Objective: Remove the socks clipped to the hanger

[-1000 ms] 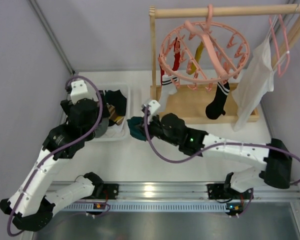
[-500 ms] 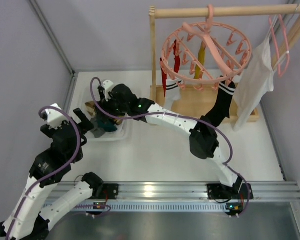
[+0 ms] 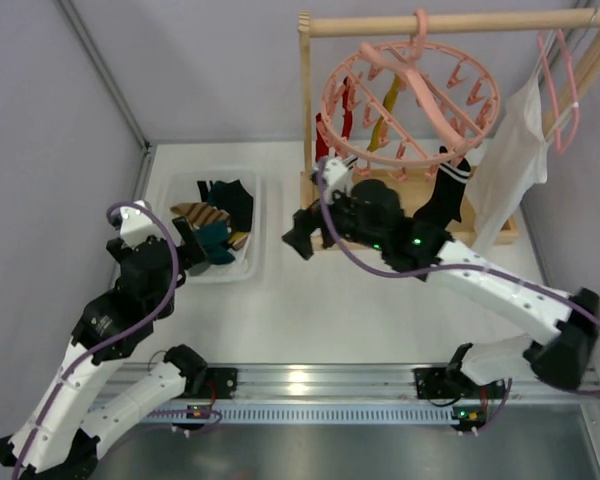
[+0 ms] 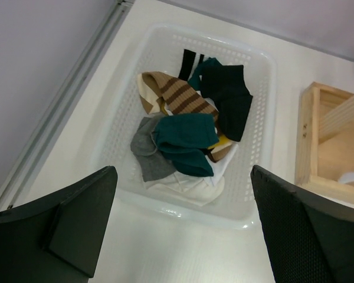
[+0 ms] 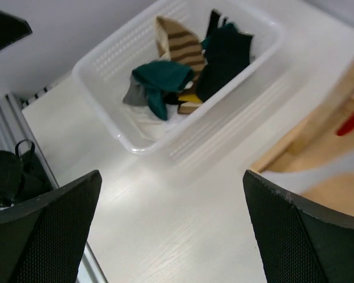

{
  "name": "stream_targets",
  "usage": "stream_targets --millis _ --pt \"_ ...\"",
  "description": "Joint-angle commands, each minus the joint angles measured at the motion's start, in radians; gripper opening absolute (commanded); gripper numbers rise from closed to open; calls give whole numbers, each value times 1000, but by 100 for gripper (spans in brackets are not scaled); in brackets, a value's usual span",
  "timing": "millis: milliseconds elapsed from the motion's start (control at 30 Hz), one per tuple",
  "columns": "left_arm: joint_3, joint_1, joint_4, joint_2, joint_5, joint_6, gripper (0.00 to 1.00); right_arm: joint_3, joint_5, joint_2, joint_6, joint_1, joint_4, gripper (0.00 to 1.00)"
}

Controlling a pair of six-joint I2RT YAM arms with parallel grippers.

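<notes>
The round pink hanger (image 3: 410, 95) hangs from the wooden rail with socks still clipped on: a red one (image 3: 352, 105), a yellow one (image 3: 385, 110) and a black one with white stripes (image 3: 445, 195). My right gripper (image 3: 300, 238) is open and empty over the table, between the basket and the rack; in its wrist view it (image 5: 171, 230) frames bare tabletop. My left gripper (image 3: 187, 250) is open at the basket's near side, and its wrist view (image 4: 183, 236) looks down on the basket. Loose socks lie in there, a teal sock (image 4: 186, 138) on top.
The white basket (image 3: 252, 200) sits at the left, its rim (image 4: 183, 209) just ahead of my left fingers. The rack's wooden base (image 3: 380, 210) stands behind my right arm. A white garment (image 3: 510, 160) hangs on a thin pink hanger (image 3: 560, 90) at the right.
My right gripper carried a teal sock to the basket, opened, left it there and swung back right toward the rack. My left arm drew back only slightly and stayed at the basket's near side.
</notes>
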Motion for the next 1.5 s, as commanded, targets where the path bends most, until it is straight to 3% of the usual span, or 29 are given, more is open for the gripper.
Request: stream_targets --millis 0,133,300,500,567,700,800,967,1033,1133,1167,1200,1267,1467 --pt "-8 8 83 24 98 42 98 -177 158 -222 -1 -14 -2 100" --pt "-19 13 109 50 176 74 98 -342 328 -489 65 -43 -74 99" --pt "-22 14 122 107 286 96 98 -513 581 -703 164 -52 -99 99" --pt "-33 16 125 145 331 116 98 -631 614 -916 136 -52 -83 99" --pt "-37 17 126 154 337 122 98 -610 661 -936 120 -51 -163 99" --pt "-34 17 129 179 371 127 98 -510 944 -861 198 -61 -378 99" --pt "-33 20 129 192 394 131 98 -484 987 -806 210 -100 -403 99" --pt "-33 23 128 191 421 134 98 -582 819 -820 83 -314 -171 99" --pt "-33 23 129 186 435 137 98 -600 732 -794 54 -470 -108 99" --pt "-43 22 137 177 457 143 98 -661 470 -789 -4 -679 22 99" --pt "-43 23 140 177 461 146 98 -694 357 -798 -62 -710 80 99" --pt "-43 22 138 176 470 147 98 -726 323 -821 -82 -748 205 99" --pt "-42 23 140 171 478 150 98 -797 245 -838 -127 -772 301 99" --pt "-46 22 146 165 506 156 98 -791 73 -740 -191 -827 409 100"
